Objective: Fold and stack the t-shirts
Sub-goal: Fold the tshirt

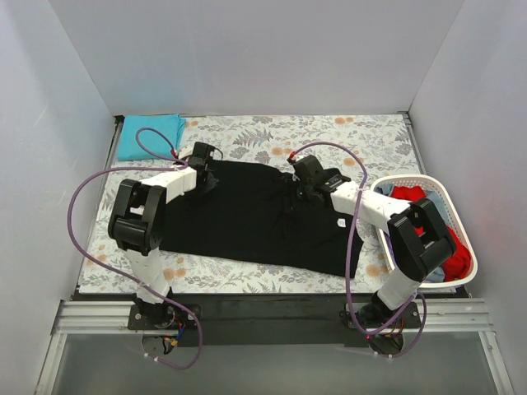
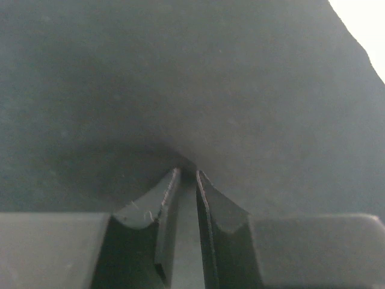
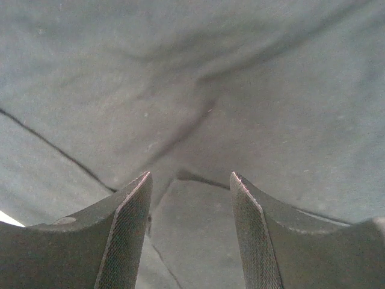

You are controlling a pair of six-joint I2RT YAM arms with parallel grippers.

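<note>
Floral table, black shirt: my right gripper gapes empty, my left gripper sits near-shut at a pucker, hold unclear; pulling one-sided could skew it.

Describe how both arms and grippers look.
Left arm and right arm: white links, bulky black joints, each trailed by a looping purple cable. The left gripper and right gripper have dark wedge-shaped fingers; the right one's inner pads are finely cross-hatched.
</note>
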